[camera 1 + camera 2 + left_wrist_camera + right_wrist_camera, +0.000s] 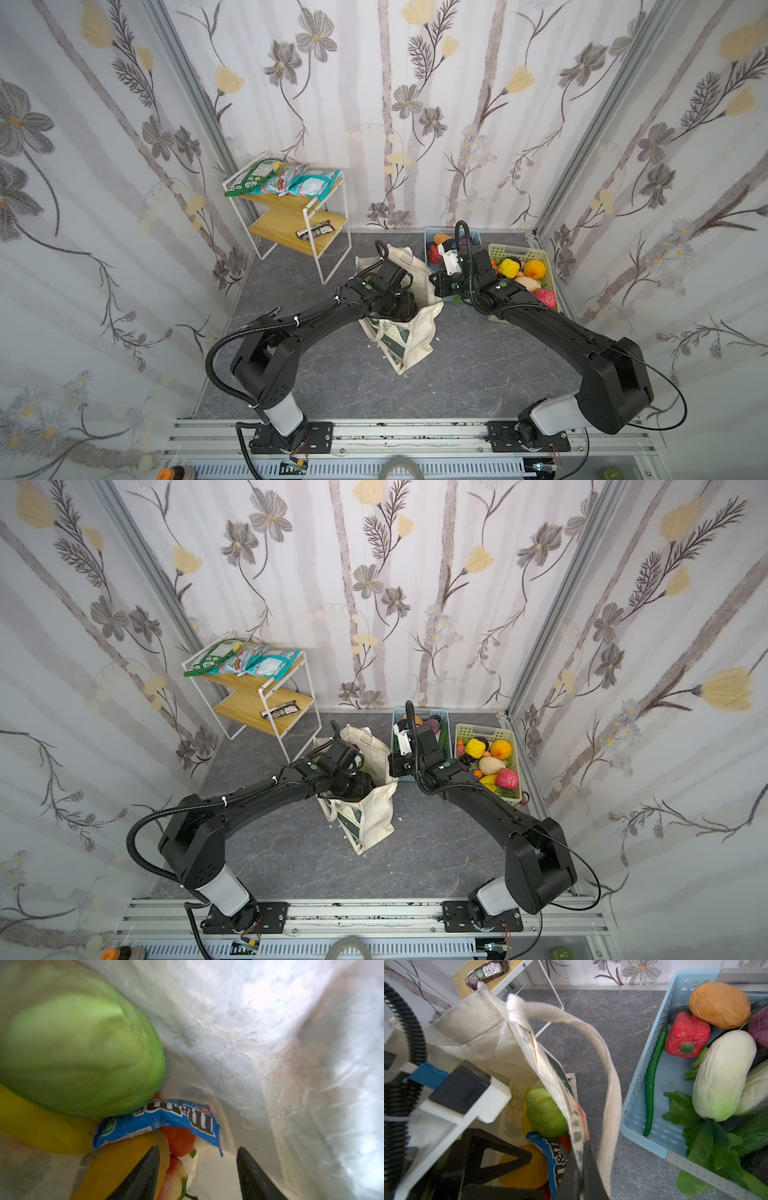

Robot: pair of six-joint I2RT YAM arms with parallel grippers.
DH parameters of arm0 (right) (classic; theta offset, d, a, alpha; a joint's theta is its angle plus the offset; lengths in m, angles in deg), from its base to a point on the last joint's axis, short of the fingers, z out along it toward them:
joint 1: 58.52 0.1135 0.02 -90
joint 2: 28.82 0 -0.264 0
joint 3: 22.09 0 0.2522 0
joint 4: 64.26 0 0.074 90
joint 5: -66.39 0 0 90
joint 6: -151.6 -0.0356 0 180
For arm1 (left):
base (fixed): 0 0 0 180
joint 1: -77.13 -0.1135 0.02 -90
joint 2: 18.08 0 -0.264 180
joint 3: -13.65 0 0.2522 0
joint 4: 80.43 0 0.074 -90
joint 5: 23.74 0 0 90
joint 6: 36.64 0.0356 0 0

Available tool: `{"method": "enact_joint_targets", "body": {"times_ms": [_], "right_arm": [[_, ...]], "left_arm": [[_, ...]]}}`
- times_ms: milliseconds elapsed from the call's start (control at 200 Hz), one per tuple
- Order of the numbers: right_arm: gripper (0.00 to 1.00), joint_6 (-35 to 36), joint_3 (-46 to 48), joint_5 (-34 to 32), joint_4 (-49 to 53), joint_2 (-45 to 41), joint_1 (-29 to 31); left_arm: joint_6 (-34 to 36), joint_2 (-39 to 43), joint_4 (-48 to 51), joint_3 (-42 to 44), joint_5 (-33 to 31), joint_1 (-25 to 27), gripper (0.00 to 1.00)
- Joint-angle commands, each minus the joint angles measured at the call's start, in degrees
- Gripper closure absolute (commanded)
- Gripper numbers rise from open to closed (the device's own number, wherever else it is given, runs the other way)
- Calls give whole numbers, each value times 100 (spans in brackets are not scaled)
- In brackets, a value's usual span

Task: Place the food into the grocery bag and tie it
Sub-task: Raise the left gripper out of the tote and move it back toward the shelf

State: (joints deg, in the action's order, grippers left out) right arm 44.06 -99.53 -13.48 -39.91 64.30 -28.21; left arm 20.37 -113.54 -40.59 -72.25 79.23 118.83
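A cream canvas grocery bag [409,336] is shown standing open near the middle of a grey marbled tabletop [478,374] in both top views, with a dark green printed band on its lower side. The left gripper [197,1148] is lowered into the bag's mouth. In the left wrist view its two black fingers are held apart, with nothing gripped between them, just above the contents. Inside the bag, a green cabbage [79,1053] is pressed against the cloth wall. A blue snack packet [166,1122] lies touching the cabbage, draped over a yellow fruit [41,1126], an orange fruit [120,1167] and a red-orange piece [180,1140] whose kind cannot be told. The right gripper [581,1169] is clamped shut on the bag's rim, just beside a cream strap handle [608,1084] that arches outward. A blue basket [643,1084] of toy vegetables is placed just beside the bag, and a pale green basket [511,251] of yellow, orange and pink fruits is set beside that, nearer the right wall. At the back left, a white-framed shelf rack [328,232] is seen, with snack packets [286,180] laid on its top tier and one dark packet [313,230] on the lower tier.
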Motion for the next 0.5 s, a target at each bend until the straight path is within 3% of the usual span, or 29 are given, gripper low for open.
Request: {"method": "enact_joint_targets", "body": {"times_ms": [0,495], "right_arm": [[100,-21,31,66,57,4,10],[100,-25,63,62,43,-39,8]], "left_arm": [[133,117,255,-148,-204,-8,32],[958,421,1347,-1540,-870,-114,23]]}}
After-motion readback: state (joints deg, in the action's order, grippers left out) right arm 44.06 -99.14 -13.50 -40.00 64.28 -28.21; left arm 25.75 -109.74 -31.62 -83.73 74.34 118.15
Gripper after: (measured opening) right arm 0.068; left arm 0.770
